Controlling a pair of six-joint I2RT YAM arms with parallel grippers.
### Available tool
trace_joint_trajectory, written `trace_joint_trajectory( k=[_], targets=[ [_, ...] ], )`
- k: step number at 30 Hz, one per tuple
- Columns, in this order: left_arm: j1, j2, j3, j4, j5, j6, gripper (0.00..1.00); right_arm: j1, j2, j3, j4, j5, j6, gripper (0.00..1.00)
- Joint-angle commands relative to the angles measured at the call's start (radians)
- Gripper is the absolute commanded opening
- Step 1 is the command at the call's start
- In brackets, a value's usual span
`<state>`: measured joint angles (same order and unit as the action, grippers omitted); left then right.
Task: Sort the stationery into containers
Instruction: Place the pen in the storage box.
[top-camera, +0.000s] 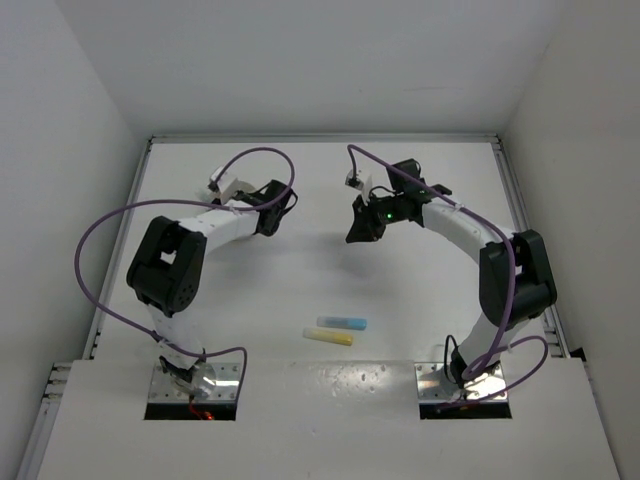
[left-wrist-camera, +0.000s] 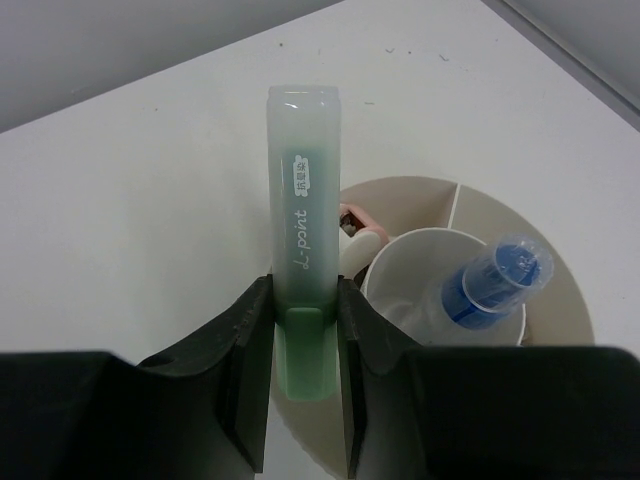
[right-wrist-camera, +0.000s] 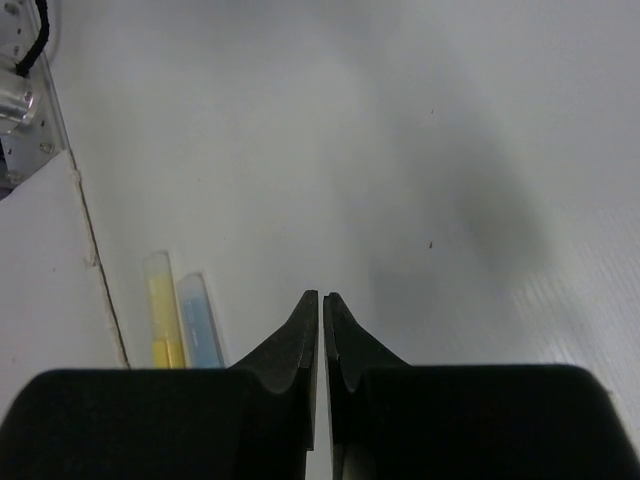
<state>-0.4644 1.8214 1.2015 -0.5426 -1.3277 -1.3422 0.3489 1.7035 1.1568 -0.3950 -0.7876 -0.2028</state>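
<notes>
The left tool (left-wrist-camera: 303, 305) grips the green marker (left-wrist-camera: 303, 180) over the white dish (left-wrist-camera: 565, 300) rim, lower centre. Released here, it may tip out. The right tool (right-wrist-camera: 321, 305) is pinched together, empty.

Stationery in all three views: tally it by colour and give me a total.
Green marker, held in the left gripper: 1
Yellow marker, on the table: 1
Light blue marker, beside it: 1
Blue-capped clear tube, in the dish: 1
Pink piece, partly hidden in the dish: 1
Total: 5
</notes>
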Motion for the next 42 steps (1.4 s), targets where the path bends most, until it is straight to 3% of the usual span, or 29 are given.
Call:
trace_joint_trajectory(
  k=[1, 4, 7, 12, 13, 17, 23, 27, 35, 39, 41, 42],
  targets=[
    [-0.008, 0.009, -0.008, -0.039, -0.027, -0.074, 0.04, -0.004, 0.002, 0.047, 0.01, -0.042, -0.02, 0.05],
    [-0.008, 0.009, -0.017, -0.048, -0.027, -0.084, 0.06, -0.004, 0.002, 0.047, 0.01, -0.042, -0.02, 0.06],
    [-0.008, 0.009, -0.017, -0.057, -0.027, -0.084, 0.15, -0.004, 0.002, 0.047, 0.01, -0.051, -0.02, 0.06],
    [-0.008, 0.009, -0.008, -0.066, -0.027, -0.084, 0.15, -0.004, 0.002, 0.047, 0.01, -0.052, -0.02, 0.06],
    [-0.008, 0.009, -0.008, -0.066, -0.027, -0.093, 0.22, -0.004, 0.002, 0.047, 0.01, -0.052, -0.02, 0.06],
    [-0.008, 0.009, -0.008, -0.075, -0.027, -0.094, 0.25, -0.013, 0.002, 0.047, 0.01, -0.052, -0.02, 0.06],
    [-0.008, -0.001, -0.008, -0.085, -0.027, -0.103, 0.44, -0.013, 0.002, 0.047, 0.01, -0.052, -0.02, 0.06],
    [-0.008, -0.01, 0.001, -0.094, -0.027, -0.103, 0.48, -0.013, 0.002, 0.047, 0.01, -0.052, -0.02, 0.06],
    [-0.008, -0.057, 0.01, -0.125, -0.036, -0.112, 0.48, -0.013, 0.012, 0.047, 0.01, -0.052, -0.02, 0.06],
    [-0.017, -0.186, 0.019, -0.135, -0.036, -0.091, 0.48, -0.013, 0.012, 0.047, 0.001, -0.061, -0.02, 0.06],
    [-0.026, -0.295, 0.02, -0.135, -0.018, -0.049, 0.37, -0.013, 0.012, 0.047, 0.001, -0.061, -0.02, 0.1],
    [-0.036, -0.335, 0.02, -0.135, 0.036, -0.028, 0.2, -0.013, 0.012, 0.047, 0.001, -0.052, -0.029, 0.14]
  ],
)
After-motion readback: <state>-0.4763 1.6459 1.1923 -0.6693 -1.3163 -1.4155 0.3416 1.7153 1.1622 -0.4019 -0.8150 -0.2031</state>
